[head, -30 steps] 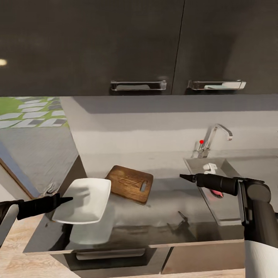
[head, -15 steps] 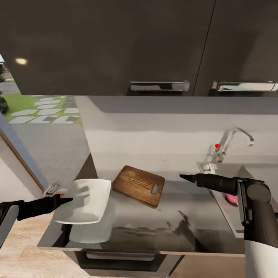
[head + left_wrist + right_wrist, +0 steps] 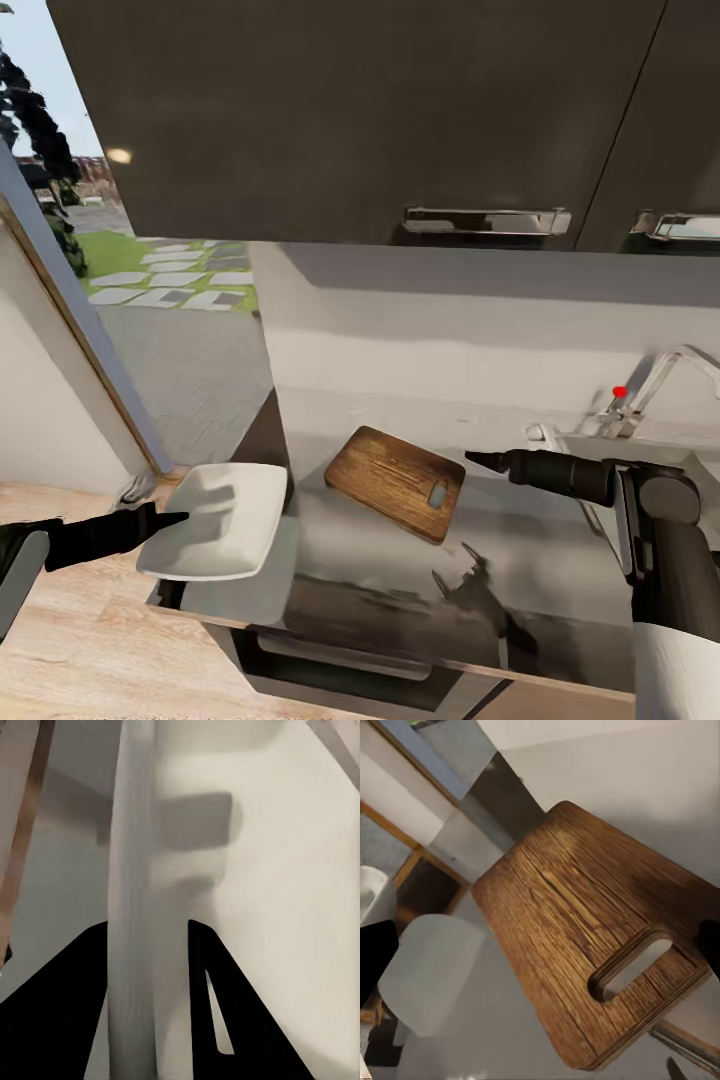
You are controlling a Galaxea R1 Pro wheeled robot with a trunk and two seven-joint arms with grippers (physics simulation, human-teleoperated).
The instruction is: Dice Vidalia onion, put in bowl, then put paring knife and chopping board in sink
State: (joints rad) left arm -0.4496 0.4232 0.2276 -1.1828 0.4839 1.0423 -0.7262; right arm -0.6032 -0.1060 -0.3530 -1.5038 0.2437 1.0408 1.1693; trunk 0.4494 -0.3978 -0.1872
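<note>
Over at the left, the window and the pale wall run off the edge, with paving stones and grass outside. The left tool (image 3: pixel 170 518) comes in low from that side, its arm cut off by the frame; the dark fingers (image 3: pixel 56 1005) are clamped on the rim of the white bowl (image 3: pixel 215 518), one on either side of the edge, as the left wrist view shows close up. The bowl hangs level above the left end of the counter (image 3: pixel 380 600), and its pale reflection lies on the glossy dark stone beneath.

Next along, the chopping board (image 3: pixel 397 482) lies flat on the counter, turned at an angle, its slot hole toward the right end. In the right wrist view the board (image 3: pixel 600 945) shows its wood grain clearly, though its far corner is cut off, and a thin metallic bar at the corner of that view is too little to name.

The right tool (image 3: pixel 472 459) hovers over the counter just right of the board, touching nothing; its two dark fingers stand wide apart, so it is open.

At the far right the sink (image 3: pixel 585 445) is mostly hidden behind the right arm and cut by the frame; only its near rim and the chrome tap (image 3: pixel 665 378) with the red knob can be made out. Dark wall cupboards (image 3: pixel 400 110) with bar handles hang overhead.
</note>
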